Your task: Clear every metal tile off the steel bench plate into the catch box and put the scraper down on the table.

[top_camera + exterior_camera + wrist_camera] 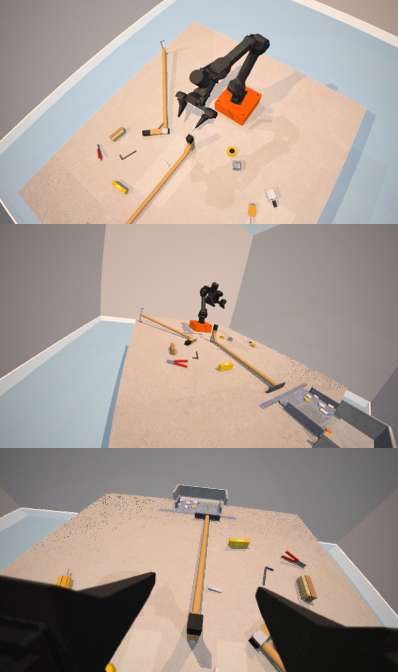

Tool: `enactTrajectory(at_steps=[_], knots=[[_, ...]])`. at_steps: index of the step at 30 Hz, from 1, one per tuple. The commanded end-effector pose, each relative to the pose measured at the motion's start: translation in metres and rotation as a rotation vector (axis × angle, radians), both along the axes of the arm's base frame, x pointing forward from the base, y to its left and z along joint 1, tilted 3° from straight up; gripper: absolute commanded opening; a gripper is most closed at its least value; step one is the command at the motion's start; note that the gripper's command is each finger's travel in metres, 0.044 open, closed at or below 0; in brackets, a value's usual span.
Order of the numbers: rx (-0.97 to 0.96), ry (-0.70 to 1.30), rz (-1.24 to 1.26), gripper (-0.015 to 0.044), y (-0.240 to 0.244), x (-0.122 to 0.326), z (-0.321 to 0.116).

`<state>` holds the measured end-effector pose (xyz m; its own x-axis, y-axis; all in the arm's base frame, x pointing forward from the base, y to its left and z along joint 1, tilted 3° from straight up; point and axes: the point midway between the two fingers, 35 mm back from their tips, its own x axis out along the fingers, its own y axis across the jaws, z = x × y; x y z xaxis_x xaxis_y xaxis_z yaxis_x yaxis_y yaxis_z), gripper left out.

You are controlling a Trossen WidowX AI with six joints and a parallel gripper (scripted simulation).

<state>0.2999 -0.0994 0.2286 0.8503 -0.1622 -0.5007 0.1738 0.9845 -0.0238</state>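
Observation:
The long scraper (161, 181) (239, 358) (201, 563) has an orange shaft and lies on the table. Its black grip (189, 138) (195, 624) is nearest the arm, and its dark blade (275, 388) lies by the near end of the steel bench plate (295, 396) (212, 510). Several small white and orange tiles (321, 404) lie on the plate. The grey catch box (362, 425) stands at its far end, with two orange tiles (328, 431) at its edge. My gripper (189, 119) (219, 300) (206, 584) is open and empty, raised above the grip and clear of it.
A second long orange-handled tool (164, 85) (164, 326) lies to the left. Red pliers (99, 152) (178, 360), a yellow block (120, 187) (225, 366), a wooden block (117, 134), an angled key (127, 155) and a yellow ring (232, 151) lie scattered. The arm's orange base (238, 104) stands behind.

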Motion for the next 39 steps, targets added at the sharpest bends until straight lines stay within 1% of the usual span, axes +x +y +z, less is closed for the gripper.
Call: enactTrajectory(at_steps=[1,20,39], knots=[[-0.011,-0.07,0.008,0.044,0.004,-0.007,0.025],[-0.082,-0.342,0.056,0.044,0.028,-0.052,0.12],[-0.086,-0.351,0.058,0.044,0.029,-0.054,0.123]])
